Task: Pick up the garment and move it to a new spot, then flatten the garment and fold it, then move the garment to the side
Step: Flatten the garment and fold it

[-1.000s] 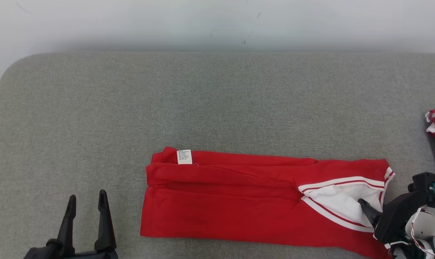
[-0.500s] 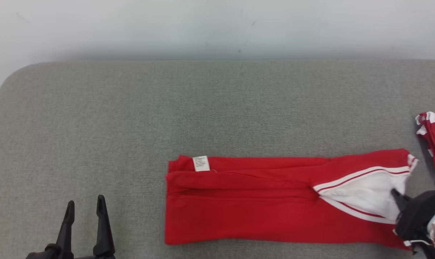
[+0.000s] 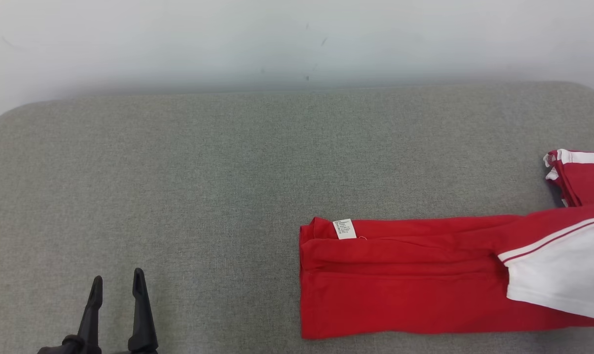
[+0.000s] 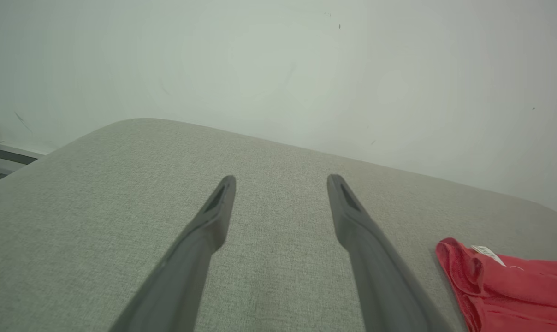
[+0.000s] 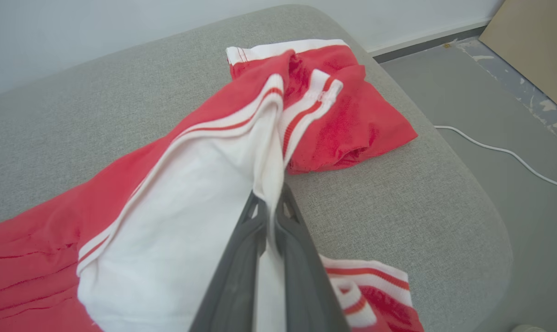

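Observation:
The garment [image 3: 400, 280] is a red piece folded into a long strip, with a white striped end and a small white label [image 3: 344, 228]. It lies on the grey padded surface [image 3: 179, 172] at the right of the head view. In the right wrist view my right gripper [image 5: 270, 196] is shut on the white end of the garment [image 5: 168, 207], and the cloth is lifted slightly at the jaws. My left gripper [image 3: 118, 276] hovers open at the lower left, well away from the cloth. The left wrist view has the left gripper [image 4: 282, 180] over bare padding, the garment's [image 4: 504, 286] labelled end at lower right.
A second red and white bundle [image 3: 582, 177] lies just beyond the held end, near the surface's right edge [image 5: 467, 184]. Past that edge are the floor, a white cable [image 5: 504, 150] and a beige board [image 5: 536, 46]. A pale wall [image 3: 297, 39] runs behind.
My right gripper shut on the garment's white end and dragged the whole strip to the right, its white end now at the edge of the head view. The head camera shifted slightly. The left gripper stayed put.

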